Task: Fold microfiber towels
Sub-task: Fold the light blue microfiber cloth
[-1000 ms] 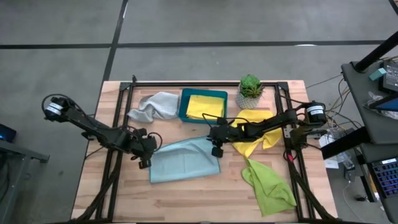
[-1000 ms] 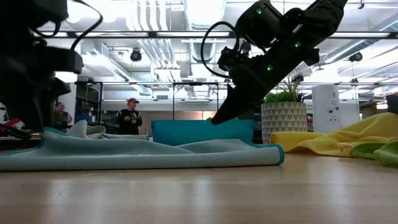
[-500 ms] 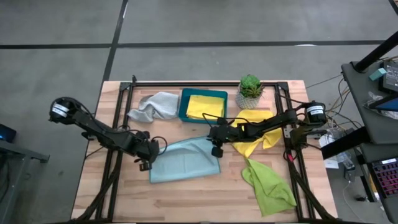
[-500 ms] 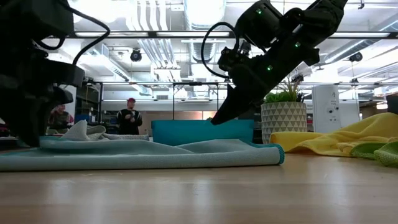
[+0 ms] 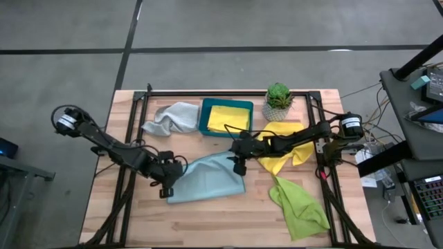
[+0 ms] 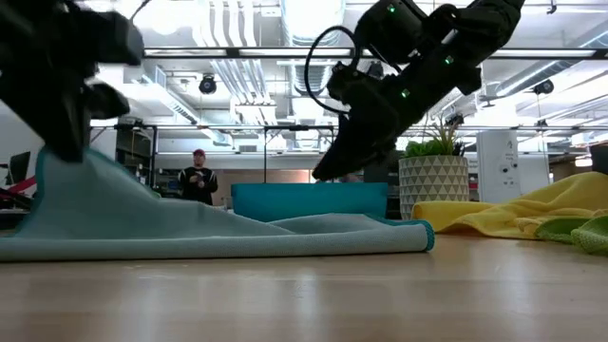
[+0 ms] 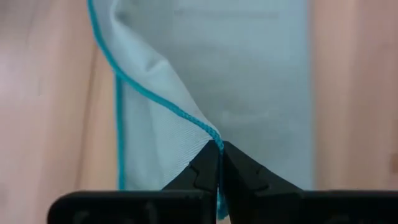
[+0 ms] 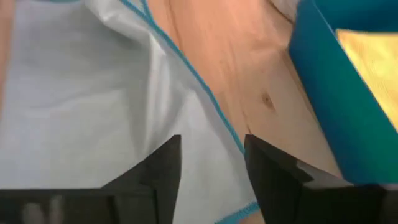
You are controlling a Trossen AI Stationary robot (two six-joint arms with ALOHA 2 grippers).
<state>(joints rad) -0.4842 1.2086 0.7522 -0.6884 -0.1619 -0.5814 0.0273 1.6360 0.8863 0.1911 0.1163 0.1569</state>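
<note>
At table centre the light blue towel [image 5: 206, 178] lies mostly flat, its left corner lifted off the wood. Left gripper [image 5: 168, 185] is clamped on that corner; left wrist view shows the fingers [image 7: 205, 171] pressed together on the teal hem. Right gripper [image 5: 237, 161] hovers at the towel's far right corner, fingers [image 8: 163, 168] apart, nothing between them; whether they touch the cloth is hard to tell. Teal tray [image 5: 205, 115] behind holds a yellow towel [image 5: 229, 117]. Pale grey towel [image 5: 172, 117] bunched left of the tray. Second yellow towel [image 5: 285, 150] crumpled under the right arm, lime green towel [image 5: 299, 206] near the front right. Potted plant [image 5: 278, 100] beside the tray.
</note>
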